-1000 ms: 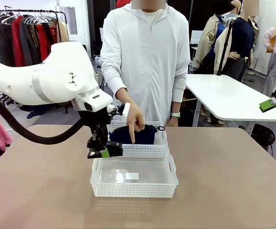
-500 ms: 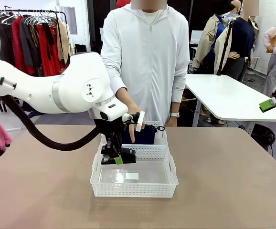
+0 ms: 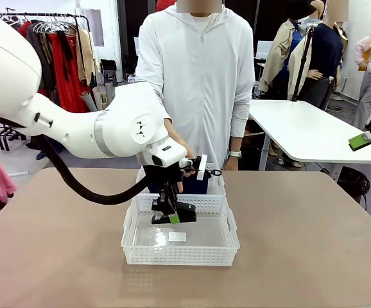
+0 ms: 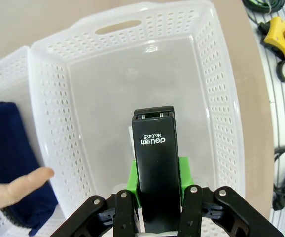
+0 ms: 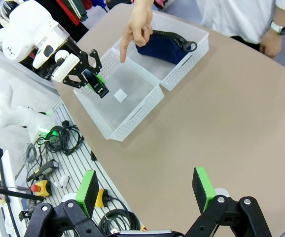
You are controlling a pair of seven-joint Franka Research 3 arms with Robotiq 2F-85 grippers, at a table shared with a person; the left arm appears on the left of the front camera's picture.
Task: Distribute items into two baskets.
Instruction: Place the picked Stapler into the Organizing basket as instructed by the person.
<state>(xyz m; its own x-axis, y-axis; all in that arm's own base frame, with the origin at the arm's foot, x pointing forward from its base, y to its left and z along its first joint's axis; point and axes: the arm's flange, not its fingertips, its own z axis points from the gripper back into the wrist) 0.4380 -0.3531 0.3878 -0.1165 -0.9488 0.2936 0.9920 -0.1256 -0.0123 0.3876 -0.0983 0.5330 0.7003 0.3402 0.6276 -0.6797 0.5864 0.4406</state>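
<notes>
Hovering over the larger basket (image 3: 180,239), the left gripper (image 3: 174,215) was clamped tight on the black stapler (image 4: 155,173), which, judging by that height, could bounce or skid against the lattice wall if released early, near the person's pointing hand (image 5: 136,25).

Bright, even indoor light; wrist views bend at edges.

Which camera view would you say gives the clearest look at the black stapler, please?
The left wrist view: the stapler sits close up, clamped between the left gripper's green pads, printed top readable, above the larger basket. The front view shows it small and side-on; the right wrist view shows it tiny and far off.
</notes>
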